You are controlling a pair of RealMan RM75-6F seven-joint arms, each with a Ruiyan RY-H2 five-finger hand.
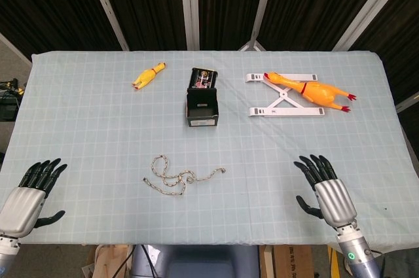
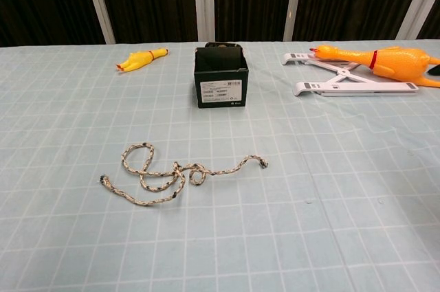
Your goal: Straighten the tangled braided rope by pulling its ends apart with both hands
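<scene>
Braided rope [image 1: 178, 177] is lying tangled mid-table, untouched. Left hand [image 1: 27, 196] & right hand [image 1: 328, 194] are hovering w/ fingers spread, holding nothing. Approach step; next, each needs pinching an end.

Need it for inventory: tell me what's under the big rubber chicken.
The big rubber chicken lies across a white folding stand, which sits on the checked tablecloth. The stand's part beneath the body is hidden.
</scene>
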